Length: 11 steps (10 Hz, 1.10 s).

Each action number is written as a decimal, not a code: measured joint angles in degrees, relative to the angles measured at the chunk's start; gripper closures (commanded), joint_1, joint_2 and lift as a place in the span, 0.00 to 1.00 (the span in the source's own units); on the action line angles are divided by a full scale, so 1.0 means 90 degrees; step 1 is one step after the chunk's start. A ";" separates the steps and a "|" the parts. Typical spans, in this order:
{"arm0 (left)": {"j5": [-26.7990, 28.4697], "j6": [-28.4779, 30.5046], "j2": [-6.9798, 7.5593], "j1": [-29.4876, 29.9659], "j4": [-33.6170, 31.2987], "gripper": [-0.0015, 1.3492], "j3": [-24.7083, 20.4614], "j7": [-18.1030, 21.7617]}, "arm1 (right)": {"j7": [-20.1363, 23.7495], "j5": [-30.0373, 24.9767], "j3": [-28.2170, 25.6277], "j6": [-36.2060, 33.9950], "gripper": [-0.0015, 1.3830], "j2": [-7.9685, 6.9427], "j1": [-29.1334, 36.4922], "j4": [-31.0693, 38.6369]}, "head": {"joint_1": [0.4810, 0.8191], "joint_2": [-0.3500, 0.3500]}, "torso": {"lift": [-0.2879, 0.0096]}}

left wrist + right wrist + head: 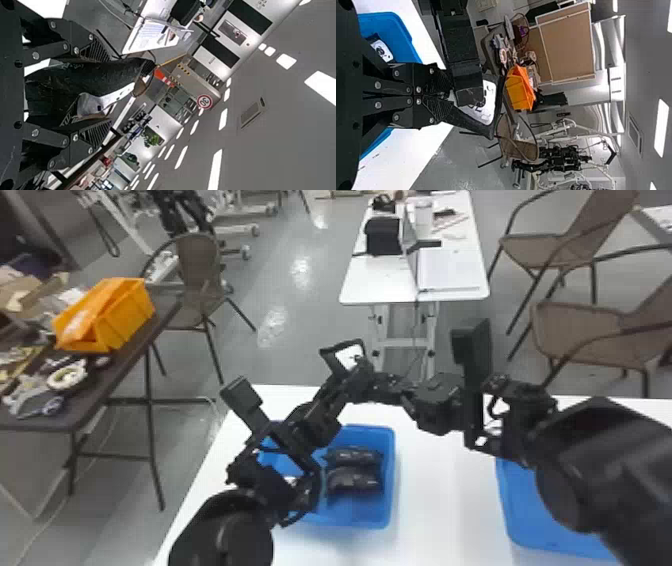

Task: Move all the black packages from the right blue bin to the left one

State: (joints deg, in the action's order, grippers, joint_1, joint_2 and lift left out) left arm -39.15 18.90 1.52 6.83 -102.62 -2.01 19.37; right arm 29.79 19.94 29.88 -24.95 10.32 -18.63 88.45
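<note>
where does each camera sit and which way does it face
Head view: on the head, looking forward and down at the white table, left bin and right bin; both arms show.
Left wrist view: left wrist, facing across the room and up; left fingers stand apart around a black package.
Right wrist view: right wrist, facing robot's left; right fingers grip the black package.
Shared: head and right wrist views show the orange bin.

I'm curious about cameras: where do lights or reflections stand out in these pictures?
Head view: pale glare patches on the gray floor, faint highlights on the black packages; left wrist view: ceiling lights glowing plain white; right wrist view: more bright lights overhead, lying sideways like the rest of the room.
</note>
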 measured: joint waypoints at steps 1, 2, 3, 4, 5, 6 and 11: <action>-0.0145 -0.0164 0.0000 0.0016 0.0059 0.90 0.0053 0.0026 | 0.0000 0.0005 -0.0001 0.0008 0.92 -0.0012 0.0004 -0.0014 | 0.63 0.82 | 0.97; -0.0218 -0.0349 -0.0001 0.0028 0.0106 0.90 0.0100 0.0032 | 0.0002 0.0056 -0.0009 0.0087 0.66 -0.0030 0.0021 -0.0072 | 0.63 0.82 | 0.97; -0.0214 -0.0512 -0.0003 0.0054 0.0118 0.90 0.0113 0.0044 | 0.0045 0.0160 -0.0058 0.0337 0.17 -0.0068 0.0064 -0.0205 | 0.63 0.82 | 0.97; -0.0034 -0.0751 -0.0037 0.0099 0.0117 0.90 0.0068 0.0035 | 0.0141 0.0056 -0.0339 0.0710 0.00 -0.0178 0.0239 -0.0264 | 0.63 0.82 | 0.97; 0.0377 -0.0972 -0.0093 0.0147 0.0094 0.90 -0.0074 0.0023 | 0.0176 -0.0264 -0.0770 0.0949 0.09 -0.0297 0.0500 -0.0094 | 0.61 0.81 | 0.97; 0.1331 -0.1326 -0.0153 0.0251 0.0092 0.90 -0.0345 0.0027 | 0.0168 -0.0688 -0.1386 0.1125 0.18 -0.0451 0.0909 0.0200 | 0.60 0.80 | 0.97; 0.5287 -0.2189 -0.0169 0.0768 0.0757 0.44 -0.0755 0.0171 | 0.0087 -0.1073 -0.2775 0.1239 0.30 -0.0552 0.2133 0.0767 | 0.63 0.72 | 0.97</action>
State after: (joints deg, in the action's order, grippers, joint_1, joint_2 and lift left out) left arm 8.43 -0.80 0.00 13.74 -95.80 -8.81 20.91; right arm 30.57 10.28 4.91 -13.80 5.36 0.57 95.36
